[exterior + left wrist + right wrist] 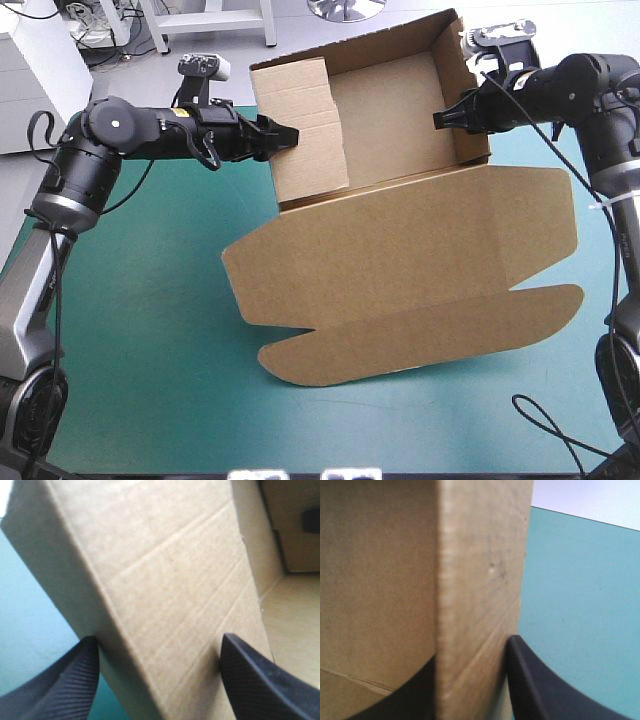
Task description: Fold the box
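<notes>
Brown box (400, 250) held up as an open tray above the teal-green tabletop (140, 330), with both of my arms at its side walls.

The tray part is held toward the tabletop's far edge. Its walls are raised and its floor (385, 115) shows only bare brown board. The lid (400, 245) extends toward the near side, ending in a long flap (430, 335) with rounded ends. My left end effector (285, 135) is at the tray's left wall (300, 105); its black fingers are spread wide, with that thick, folded-over wall between them. My right end effector (442, 119) is at the right wall (452, 65); its fingers are nearly together and clamped on the board, one inside the tray and one outside.
</notes>
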You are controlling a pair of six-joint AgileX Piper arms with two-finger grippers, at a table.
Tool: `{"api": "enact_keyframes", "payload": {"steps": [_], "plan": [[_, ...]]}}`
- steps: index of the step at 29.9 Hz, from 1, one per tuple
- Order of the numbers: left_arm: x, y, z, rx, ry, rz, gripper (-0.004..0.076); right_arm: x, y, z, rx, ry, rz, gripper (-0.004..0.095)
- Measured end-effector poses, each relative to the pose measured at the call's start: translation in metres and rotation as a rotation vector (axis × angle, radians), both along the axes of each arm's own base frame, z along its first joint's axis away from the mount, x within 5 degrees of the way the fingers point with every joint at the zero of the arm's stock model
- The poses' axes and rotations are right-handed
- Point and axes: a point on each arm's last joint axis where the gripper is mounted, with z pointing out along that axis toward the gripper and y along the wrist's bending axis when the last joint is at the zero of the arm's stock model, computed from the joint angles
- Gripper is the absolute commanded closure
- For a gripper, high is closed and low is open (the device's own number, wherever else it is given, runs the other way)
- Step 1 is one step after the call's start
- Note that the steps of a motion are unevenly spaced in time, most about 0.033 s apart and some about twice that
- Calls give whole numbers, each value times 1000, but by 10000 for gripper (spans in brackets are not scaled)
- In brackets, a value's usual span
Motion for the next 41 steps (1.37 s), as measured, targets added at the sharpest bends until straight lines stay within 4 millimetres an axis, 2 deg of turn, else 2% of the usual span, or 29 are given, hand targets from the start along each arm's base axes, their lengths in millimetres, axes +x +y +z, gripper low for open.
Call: {"api": "enact_keyframes", "payload": {"steps": [3,9,11,13,15,17,22,26,31,36,41], "plan": [[-2,-5,6,106,-32,90,252,1,6,-1,31,0,12,925],[-5,-13,9,162,-32,226,274,8,13,-6,94,19,30,925],[-5,-15,7,182,-29,263,356,8,15,-7,103,25,37,925],[-5,-16,7,195,-32,282,489,8,17,-8,102,27,38,925],[-5,-16,7,195,-36,293,656,10,17,-9,96,28,36,925],[-4,-16,7,199,-43,301,730,11,17,-12,96,40,33,925],[5,-17,-3,249,-34,308,731,15,17,-22,85,101,25,925],[13,-21,-19,287,17,296,731,21,19,-36,37,161,19,925],[28,-29,-53,366,132,262,731,28,28,-65,-75,291,13,925],[45,-37,-94,453,257,231,731,46,37,-98,-102,373,8,925],[54,-41,-119,505,328,211,731,59,42,-123,-107,436,-1,925]]}}
